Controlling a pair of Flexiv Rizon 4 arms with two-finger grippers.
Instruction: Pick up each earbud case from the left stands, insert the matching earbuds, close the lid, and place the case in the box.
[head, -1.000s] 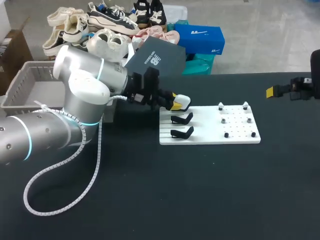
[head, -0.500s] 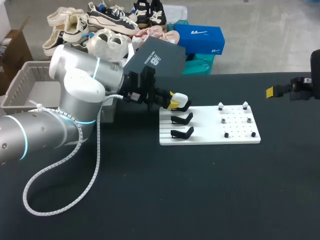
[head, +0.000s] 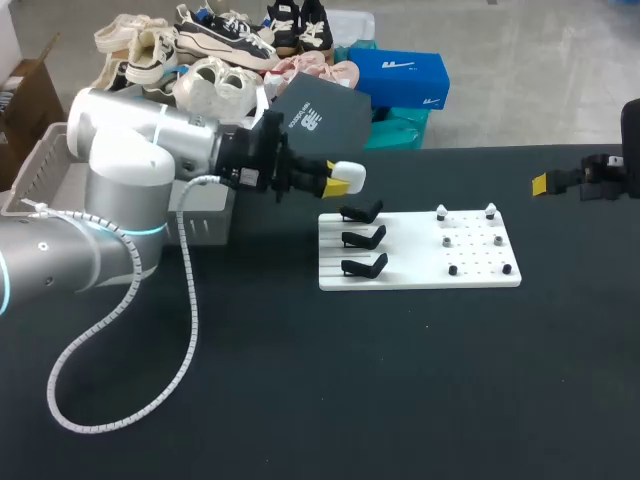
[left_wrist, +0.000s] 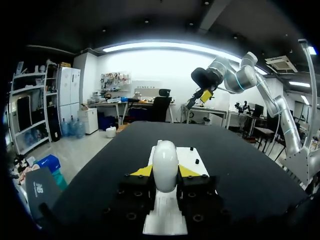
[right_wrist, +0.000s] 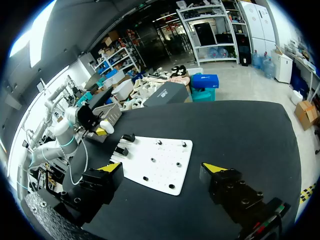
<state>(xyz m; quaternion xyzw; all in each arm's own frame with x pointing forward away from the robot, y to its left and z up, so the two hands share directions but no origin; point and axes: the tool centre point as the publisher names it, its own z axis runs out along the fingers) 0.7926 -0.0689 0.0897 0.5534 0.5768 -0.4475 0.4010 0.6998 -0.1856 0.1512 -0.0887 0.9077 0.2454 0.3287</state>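
My left gripper (head: 338, 181) is shut on a white earbud case (head: 349, 175) and holds it in the air, left of and above the white board (head: 410, 256). In the left wrist view the case (left_wrist: 165, 164) stands upright between the yellow fingertips (left_wrist: 142, 171). Three black stands (head: 364, 238) on the board's left side are bare. Several small earbuds (head: 447, 241) sit on pegs on its right side. My right gripper (right_wrist: 161, 168) is open and holds nothing, well back from the board (right_wrist: 161, 165), at the table's far right (head: 546, 182).
A grey basket (head: 52, 150) stands at the table's left edge behind my left arm. A white cable (head: 120, 330) loops from that arm across the black table in front.
My left gripper has lifted the white case off the farthest stand and drawn it up and to the left. The right arm has kept still.
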